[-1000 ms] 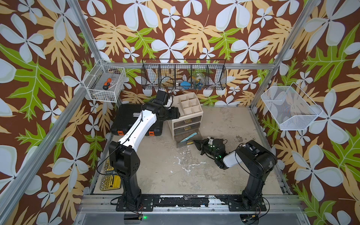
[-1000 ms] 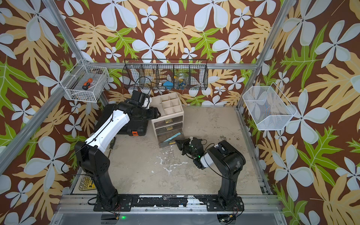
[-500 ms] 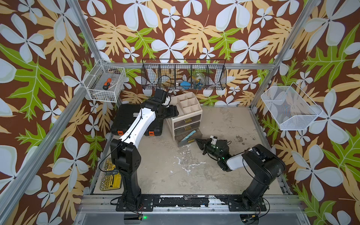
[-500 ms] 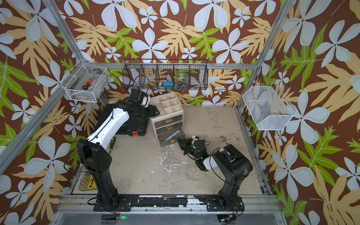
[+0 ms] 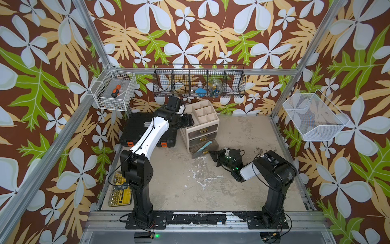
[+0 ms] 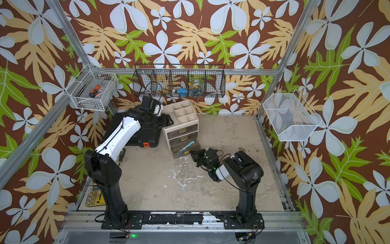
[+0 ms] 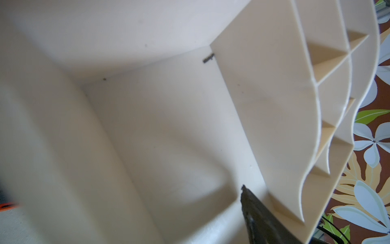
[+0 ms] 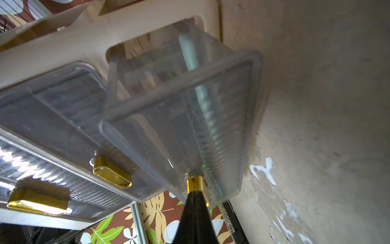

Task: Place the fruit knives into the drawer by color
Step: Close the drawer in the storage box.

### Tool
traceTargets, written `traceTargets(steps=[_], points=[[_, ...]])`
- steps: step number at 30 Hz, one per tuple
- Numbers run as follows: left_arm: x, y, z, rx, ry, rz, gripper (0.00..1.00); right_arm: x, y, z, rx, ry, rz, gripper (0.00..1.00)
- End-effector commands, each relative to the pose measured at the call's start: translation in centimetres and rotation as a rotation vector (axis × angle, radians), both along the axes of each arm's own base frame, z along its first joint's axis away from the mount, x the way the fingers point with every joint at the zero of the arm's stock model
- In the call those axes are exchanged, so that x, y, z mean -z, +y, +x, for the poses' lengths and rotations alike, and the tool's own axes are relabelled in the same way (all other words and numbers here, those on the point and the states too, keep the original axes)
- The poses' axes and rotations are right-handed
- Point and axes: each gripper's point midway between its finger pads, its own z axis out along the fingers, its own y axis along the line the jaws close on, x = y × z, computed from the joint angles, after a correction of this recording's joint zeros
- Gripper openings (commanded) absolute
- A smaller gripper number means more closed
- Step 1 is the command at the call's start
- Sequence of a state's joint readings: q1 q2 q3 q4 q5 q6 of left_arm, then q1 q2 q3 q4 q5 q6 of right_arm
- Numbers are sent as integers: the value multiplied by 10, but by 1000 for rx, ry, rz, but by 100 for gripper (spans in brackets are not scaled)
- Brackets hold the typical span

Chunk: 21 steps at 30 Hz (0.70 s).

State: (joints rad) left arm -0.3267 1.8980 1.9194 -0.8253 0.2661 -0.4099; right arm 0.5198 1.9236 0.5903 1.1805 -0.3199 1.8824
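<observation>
1. The grey floor is the biggest thing. The beige drawer chest stands on it, near the back wall.
2. A black case lies just beside the chest, on the left arm's side.
3. The chest has small open boxes on top and three see-through drawers in front. The top two drawers are pushed in.
4. The bottom drawer of the chest sticks out part way.
5. The left pincer is up at the top of the chest, on the edge by the black case. The left wrist view shows only one black finger, inside a big top box. This pincer is spread most of the way.
6. The right pincer is low down in front of the chest, right at the front of the bottom drawer. Its two fingers are pressed together into one point.
7. The light blue knife lies slanted inside the bottom drawer. Both top views show it. The right wrist view shows it through the clear drawer wall.
8. The knife and the right pincer do not touch. The clear front wall of the drawer stands between them.
9. The tip of the right pincer touches the small gold handle on the bottom drawer. I cannot tell if it pinches the handle.
</observation>
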Motion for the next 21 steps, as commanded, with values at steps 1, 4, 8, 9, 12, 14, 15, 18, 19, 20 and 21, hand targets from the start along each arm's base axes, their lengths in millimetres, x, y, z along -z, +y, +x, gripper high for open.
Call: traceTargets(steps=[1, 4, 8, 9, 12, 14, 15, 18, 19, 20, 21], points=[[-2, 1, 1, 4, -6, -4, 76, -5, 6, 8, -5, -14, 18, 0], [-2, 2, 1, 3, -4, -8, 76, -6, 11, 18, 0, -24, 24, 0], [0, 1, 1, 5, 1, -13, 76, -10, 17, 31, 9, -43, 38, 0], [0, 2, 1, 5, 2, -14, 76, -11, 18, 34, 14, -47, 41, 0], [0, 2, 1, 6, 2, -16, 76, -13, 22, 43, 18, -60, 50, 0], [0, 2, 1, 5, 3, -19, 76, -15, 25, 47, 18, -68, 55, 0], [-1, 1, 1, 6, 2, -20, 76, -16, 25, 48, 18, -67, 58, 0], [-2, 1, 0, 6, 0, -22, 76, -22, 25, 47, 14, -79, 56, 0], [-3, 1, 0, 6, -2, -23, 76, -25, 25, 45, 6, -81, 54, 0], [-4, 2, -1, 5, -4, -23, 76, -28, 24, 41, 0, -91, 49, 0], [-6, 2, -2, 5, -8, -24, 76, -35, 23, 37, -10, -105, 44, 2]])
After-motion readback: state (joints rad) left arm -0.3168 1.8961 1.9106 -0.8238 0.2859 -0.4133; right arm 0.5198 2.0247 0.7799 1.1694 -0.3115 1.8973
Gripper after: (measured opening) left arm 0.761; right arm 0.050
